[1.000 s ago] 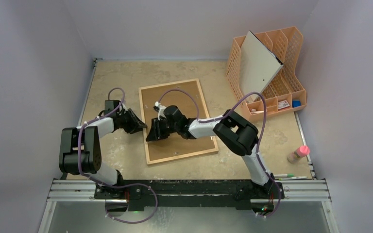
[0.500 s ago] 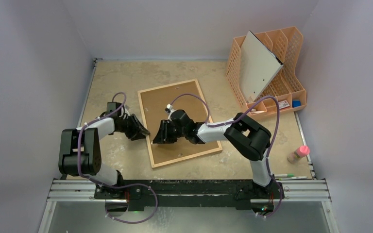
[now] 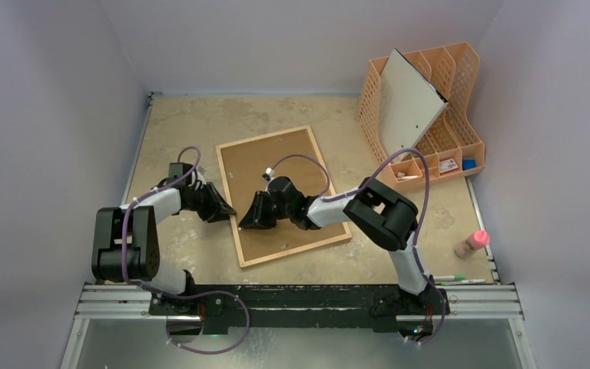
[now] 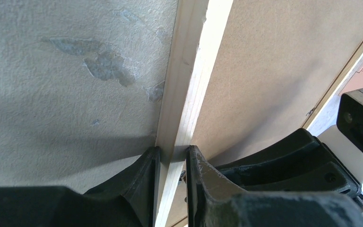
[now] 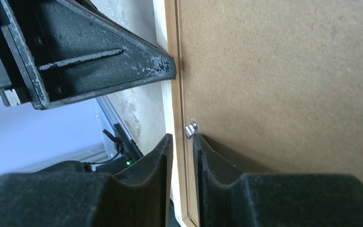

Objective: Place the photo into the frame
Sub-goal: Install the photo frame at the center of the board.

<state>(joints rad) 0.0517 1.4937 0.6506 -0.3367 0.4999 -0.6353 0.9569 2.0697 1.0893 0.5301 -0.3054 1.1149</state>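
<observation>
The frame (image 3: 262,137) lies flat at the middle of the table (image 3: 177,123), back up, with the brown backing (image 3: 269,157) sitting inside its light wood rails. Since a second ago it has turned a little. Its near end has swung toward 3 o'clock and its far end toward 9 o'clock, so the long sides now lean further toward 11 o'clock.

The left gripper (image 3: 230,214) has moved a little toward 6 o'clock and still sits on the frame's left rail. In its wrist view the rail fills the narrow gap between the two fingers (image 4: 147,172), so it is clamped on the frame.

The right gripper (image 3: 246,223) has slid toward 5 o'clock along the same rail and its arm has drawn back a little. Its fingers (image 5: 163,151) stand close together over the inner edge of the rail, with a small metal tab (image 5: 191,128) just past their tips. I cannot tell whether they pinch anything.

The two grippers face each other across the rail, almost touching.

The orange organizer (image 3: 461,146) at 2 o'clock, with a white board (image 3: 409,100) leaning in it, has not moved.
</observation>
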